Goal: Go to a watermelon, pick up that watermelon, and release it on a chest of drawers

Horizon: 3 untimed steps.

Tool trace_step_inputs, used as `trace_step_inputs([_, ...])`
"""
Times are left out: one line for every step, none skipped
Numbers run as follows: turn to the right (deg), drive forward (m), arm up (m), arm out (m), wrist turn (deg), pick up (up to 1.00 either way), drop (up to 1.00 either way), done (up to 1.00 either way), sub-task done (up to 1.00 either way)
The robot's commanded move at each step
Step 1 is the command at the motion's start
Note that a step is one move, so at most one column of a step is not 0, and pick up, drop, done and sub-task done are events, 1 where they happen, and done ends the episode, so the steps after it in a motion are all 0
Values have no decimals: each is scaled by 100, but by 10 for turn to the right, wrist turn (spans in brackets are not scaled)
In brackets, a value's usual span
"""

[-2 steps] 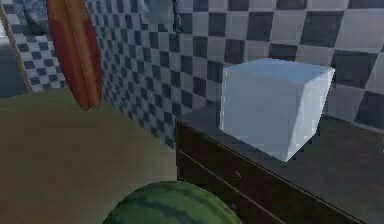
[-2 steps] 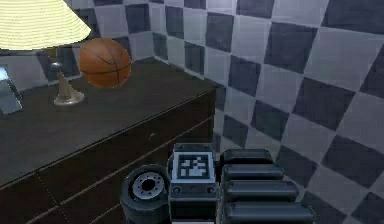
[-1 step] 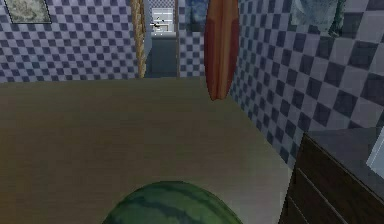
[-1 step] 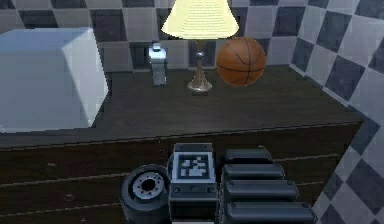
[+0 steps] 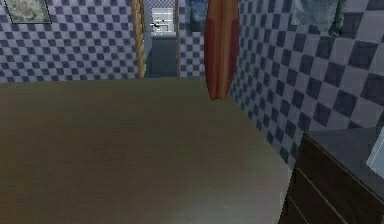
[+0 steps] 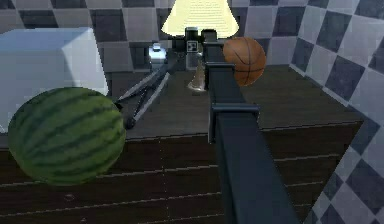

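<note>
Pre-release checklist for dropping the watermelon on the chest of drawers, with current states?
1. Arm extends over the chest of drawers: ok.
2. Watermelon sits at the gripper fingers' end: ok.
3. Gripper holds the watermelon: ok.
4. Watermelon fully above the top: cannot tell; it overlaps the front edge and drawer fronts.
5. Bare top available: ok, right of the arm.
6. Clearance from white box, lamp, basketball: cannot tell.
</note>
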Motion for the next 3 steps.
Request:
trace_step_inputs([0, 0, 0, 0, 450, 0, 0, 0, 0])
trace_step_inputs([0, 0, 0, 0, 450, 0, 0, 0, 0])
trace_step_inputs([0, 0, 0, 0, 300, 0, 0, 0, 0])
